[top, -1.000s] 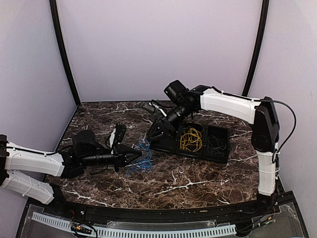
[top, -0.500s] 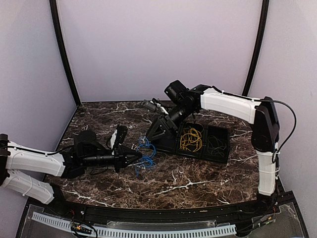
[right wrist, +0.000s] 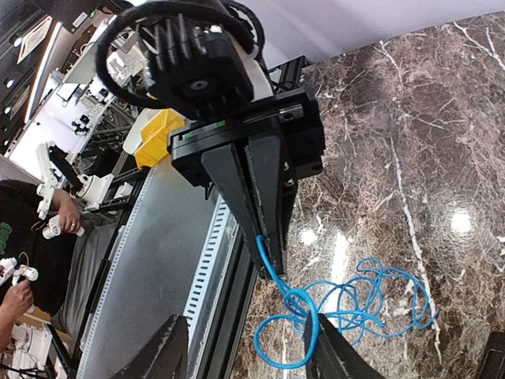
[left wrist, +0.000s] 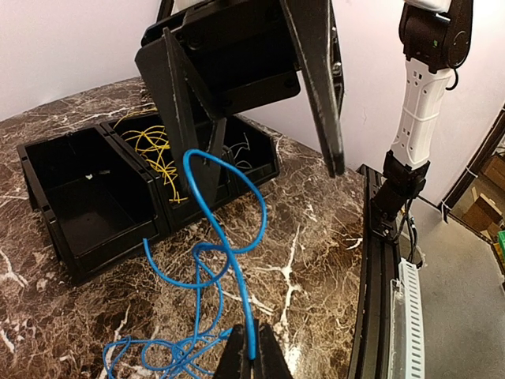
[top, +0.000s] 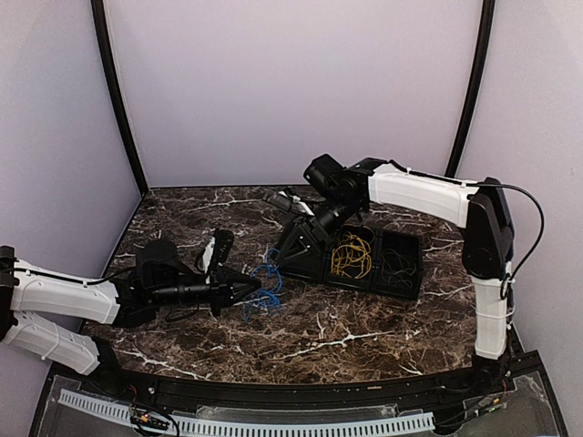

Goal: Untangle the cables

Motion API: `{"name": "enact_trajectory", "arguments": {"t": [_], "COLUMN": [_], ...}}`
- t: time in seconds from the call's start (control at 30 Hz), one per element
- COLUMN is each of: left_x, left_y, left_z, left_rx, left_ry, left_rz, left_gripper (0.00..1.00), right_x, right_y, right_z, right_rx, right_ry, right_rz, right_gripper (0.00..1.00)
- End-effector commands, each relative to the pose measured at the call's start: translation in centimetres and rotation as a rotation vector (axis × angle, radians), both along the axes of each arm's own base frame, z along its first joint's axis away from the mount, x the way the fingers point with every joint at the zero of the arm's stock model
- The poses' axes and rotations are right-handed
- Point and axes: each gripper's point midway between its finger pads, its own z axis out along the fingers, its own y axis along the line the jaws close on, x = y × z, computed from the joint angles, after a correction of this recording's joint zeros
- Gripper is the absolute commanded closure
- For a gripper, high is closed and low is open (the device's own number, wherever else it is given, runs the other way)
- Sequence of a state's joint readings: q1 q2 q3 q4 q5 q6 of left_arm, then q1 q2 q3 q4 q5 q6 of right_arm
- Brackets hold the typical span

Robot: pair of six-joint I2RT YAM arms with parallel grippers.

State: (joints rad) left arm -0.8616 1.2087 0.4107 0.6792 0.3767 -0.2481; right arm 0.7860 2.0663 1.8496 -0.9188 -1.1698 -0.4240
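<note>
Pinching one strand of the blue cable (left wrist: 257, 215) in the left gripper (left wrist: 254, 360), jaws pressed together on it. Holding that strand up so that it is rising in a tall loop, with the rest of the blue tangle hanging in the air just below the fingertips. Reaching in low from the left, arm stretched nearly flat over the table.

Hovering the right gripper (top: 276, 261) over the same loop, jaws standing apart and gripping nothing, pointing down and leftward from the tray side. Not showing clearly whether either finger is touching the loop.

Sitting just behind the tangle, the black tray (top: 407, 276), divided into three compartments. Lying coiled in the middle compartment, the yellow cable (top: 351, 256); lying in the right-hand compartment, the dark grey cable (top: 394, 264).
</note>
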Motion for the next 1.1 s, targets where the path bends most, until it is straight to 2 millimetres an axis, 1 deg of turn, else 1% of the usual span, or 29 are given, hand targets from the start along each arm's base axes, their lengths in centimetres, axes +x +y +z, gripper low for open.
{"name": "enact_trajectory", "arguments": {"t": [0.0, 0.07, 0.1, 0.13, 0.2, 0.23, 0.37, 0.4, 0.43, 0.47, 0.57, 0.63, 0.7, 0.87, 0.93, 1.0, 1.07], "left_x": [-0.1, -0.2, -0.2, -0.1, 0.1, 0.3, 1.6, 2.0, 2.1, 2.4, 2.8, 2.8, 2.8, 2.9, 3.1, 3.4, 3.6], "left_y": [0.2, 0.1, 0.2, 0.2, 0.4, 0.5, 1.9, 2.5, 2.8, 3.5, 4.6, 5.2, 5.5, 5.9, 6.2, 6.9, 7.9], "left_z": [1.4, 1.5, 1.6, 1.5, 1.1, 0.8, -1.1, -2.0, -2.3, -3.1, -4.4, -5.3, -6.0, -6.3, -6.4, -6.9, -7.9], "left_rx": [-0.043, -0.047, -0.047, -0.047, -0.033, -0.022, 0.036, 0.061, 0.066, 0.090, 0.119, 0.136, 0.149, 0.158, 0.169, 0.191, 0.225], "left_ry": [-0.022, -0.024, -0.025, -0.025, -0.019, -0.016, 0.014, 0.025, 0.031, 0.039, 0.062, 0.078, 0.089, 0.089, 0.082, 0.083, 0.100], "left_rz": [0.007, 0.003, 0.004, 0.006, 0.027, 0.043, 0.153, 0.195, 0.215, 0.252, 0.313, 0.335, 0.349, 0.367, 0.390, 0.423, 0.471], "left_gripper": [1.00, 1.00, 1.00, 1.00, 1.00, 1.00, 1.00, 1.00, 1.00, 1.00, 1.00, 1.00, 1.00, 1.00, 1.00, 1.00, 1.00], "right_x": [0.7, 1.0, 1.3, 1.5, 1.7, 1.7, 1.2, 1.1, 1.1, 1.2, 1.3, 1.4, 1.6, 2.2, 2.4, 2.5, 2.8], "right_y": [0.4, 0.7, 0.9, 1.1, 1.2, 1.1, -0.3, -0.9, -1.5, -2.0, -4.0, -5.3, -6.5, -8.0, -8.6, -9.3, -10.2], "right_z": [-0.4, -0.7, -0.7, -0.4, 0.9, 2.1, 7.6, 9.0, 10.1, 11.1, 13.8, 14.9, 15.6, 15.8, 16.2, 17.2, 19.0], "right_rx": [-0.021, -0.034, -0.044, -0.036, -0.020, 0.000, 0.092, 0.115, 0.133, 0.148, 0.193, 0.211, 0.215, 0.208, 0.215, 0.239, 0.272], "right_ry": [-0.035, -0.043, -0.044, -0.057, -0.084, -0.109, -0.238, -0.271, -0.300, -0.325, -0.371, -0.393, -0.417, -0.452, -0.464, -0.471, -0.491], "right_rz": [-0.044, -0.059, -0.076, -0.080, -0.077, -0.072, -0.078, -0.086, -0.096, -0.108, -0.139, -0.153, -0.171, -0.206, -0.223, -0.235, -0.259], "right_gripper": [0.55, 0.65, 0.73, 0.84, 0.98, 1.00, 1.00, 1.00, 1.00, 1.00, 1.00, 1.00, 1.00, 1.00, 1.00, 1.00, 1.00]}}
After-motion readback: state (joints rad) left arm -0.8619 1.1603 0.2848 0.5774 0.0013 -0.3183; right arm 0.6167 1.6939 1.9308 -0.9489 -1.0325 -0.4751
